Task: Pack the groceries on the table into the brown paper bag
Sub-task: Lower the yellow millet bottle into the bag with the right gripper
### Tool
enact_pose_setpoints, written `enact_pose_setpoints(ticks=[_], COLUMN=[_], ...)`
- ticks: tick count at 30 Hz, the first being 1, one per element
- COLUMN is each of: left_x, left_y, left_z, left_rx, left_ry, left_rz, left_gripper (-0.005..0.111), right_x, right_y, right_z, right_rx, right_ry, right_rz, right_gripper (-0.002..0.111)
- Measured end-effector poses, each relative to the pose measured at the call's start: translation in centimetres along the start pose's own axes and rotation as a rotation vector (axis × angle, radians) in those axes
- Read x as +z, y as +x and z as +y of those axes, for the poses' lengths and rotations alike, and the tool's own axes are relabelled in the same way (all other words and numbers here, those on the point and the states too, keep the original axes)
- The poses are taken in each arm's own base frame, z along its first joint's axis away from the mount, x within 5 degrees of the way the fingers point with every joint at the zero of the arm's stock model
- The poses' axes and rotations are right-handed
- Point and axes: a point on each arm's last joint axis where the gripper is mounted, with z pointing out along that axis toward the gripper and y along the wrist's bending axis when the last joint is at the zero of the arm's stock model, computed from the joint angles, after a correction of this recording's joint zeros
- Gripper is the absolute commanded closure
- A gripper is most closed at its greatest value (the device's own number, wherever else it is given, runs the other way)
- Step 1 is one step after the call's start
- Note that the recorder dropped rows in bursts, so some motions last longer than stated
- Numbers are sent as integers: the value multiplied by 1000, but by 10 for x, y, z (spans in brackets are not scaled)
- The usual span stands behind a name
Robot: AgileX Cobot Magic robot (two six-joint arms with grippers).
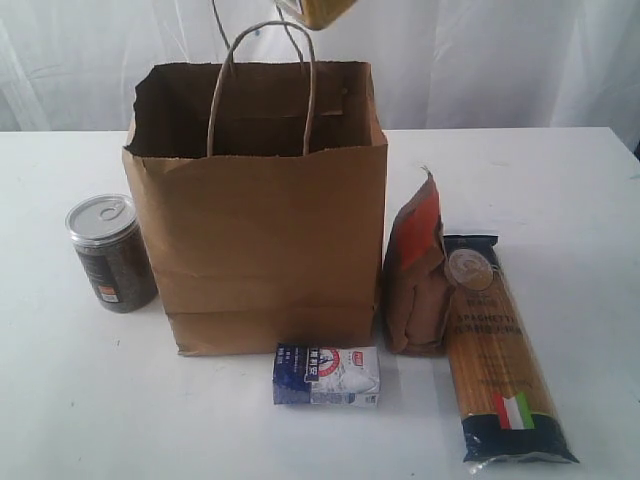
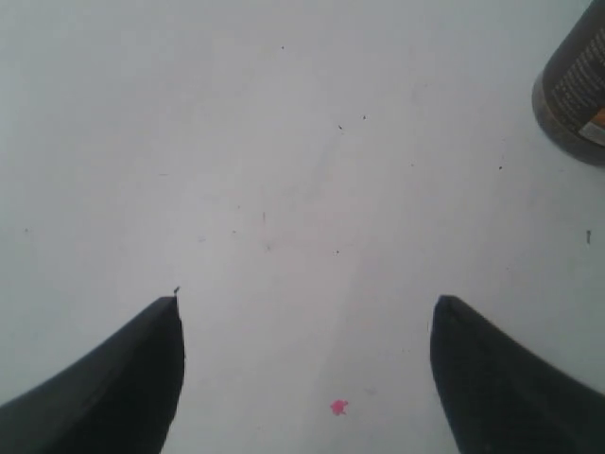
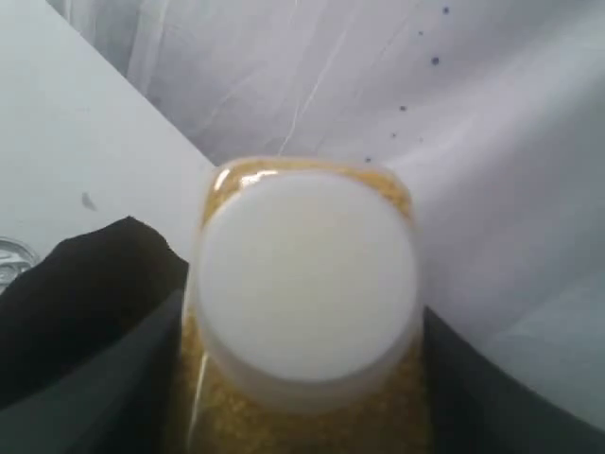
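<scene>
Since the yellow white-capped bottle (image 3: 307, 274) is hanging right above the brown paper bag (image 1: 260, 240), just over its open mouth and handles, I'd guess the drop-in is the step in hand. Right gripper (image 3: 302, 369) has its fingers closed onto the bottle's sides just under the cap, one dark finger each side. Looks like a rigid plastic bottle full of yellow grainy stuff, so probably middling weight and stiff enough not to squash, but those smooth walls could slide in the pads if it gets bumped. Holding it below the cap seems a sane spot.

Room-wise: the bag's mouth is wide, inside is dark, can't tell what's at the bottom. The two loop handles (image 1: 311, 100) stand up over the rim, and the rim is soft crumpled paper. So I'd come down toward the middle of the bag, clear of the handles, since a snag could tip the whole thing.

Left gripper (image 2: 302, 312) is spread wide with nothing between the fingers, over bare white table (image 2: 236, 170) near the clear jar (image 1: 110, 255), which sits just beside the bag's left wall. Blue-white carton (image 1: 327, 376) lies in front of the bag, brown-orange pouch (image 1: 415, 275) stands just beside its right wall, spaghetti packet (image 1: 498, 350) beyond that
</scene>
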Motion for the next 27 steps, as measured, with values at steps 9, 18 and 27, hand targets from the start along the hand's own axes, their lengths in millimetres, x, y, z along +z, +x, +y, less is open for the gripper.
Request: enact_pose_setpoints(ticks=[9,18,27], left_x=[8,8,8], left_y=[15,13,13], left_z=[1,-6,-7], left_rx=[28,26,26], left_ry=[34,111,122], left_rz=[24,0,-3], left_gripper=[32,35,35], right_x=[48,75,107], right_y=[48,80,97], right_z=[31,20,32], right_rx=[-40,195,207], right_ry=[-80,-123,-145], right_rz=[136,214,277], right_gripper=[108,108,108])
